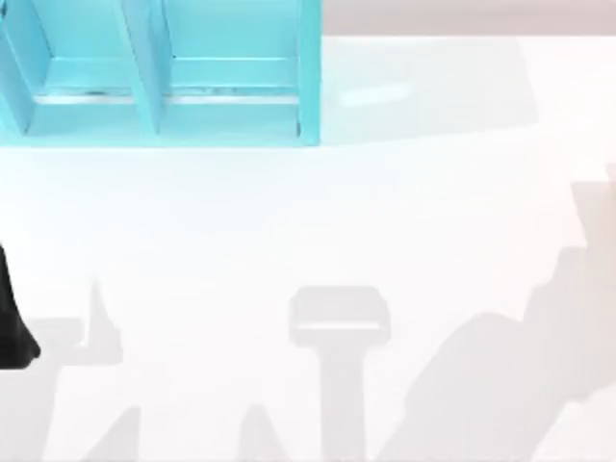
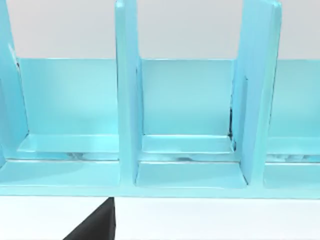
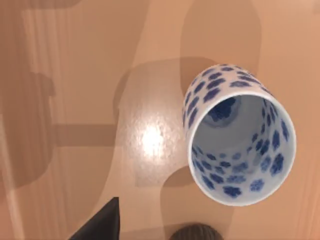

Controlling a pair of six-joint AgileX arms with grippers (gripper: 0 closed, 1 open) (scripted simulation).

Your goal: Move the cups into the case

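The case [image 1: 164, 77] is a turquoise open shelf with upright dividers, standing at the table's back left. The left wrist view faces its compartments [image 2: 187, 125] from close by, and they hold nothing. A black piece of my left gripper [image 2: 95, 225] shows in front of the case. My left arm [image 1: 12, 332] appears as a dark shape at the table's left edge. The white cup with blue flowers [image 3: 237, 135] stands upright below my right wrist, mouth up and hollow. A black piece of my right gripper [image 3: 100, 222] lies beside it, apart from it.
A rounded brownish shape [image 3: 195, 232] peeks in close to the white cup; I cannot tell what it is. Grey shadows of the arms [image 1: 337, 327] fall across the front half of the table [image 1: 289, 212].
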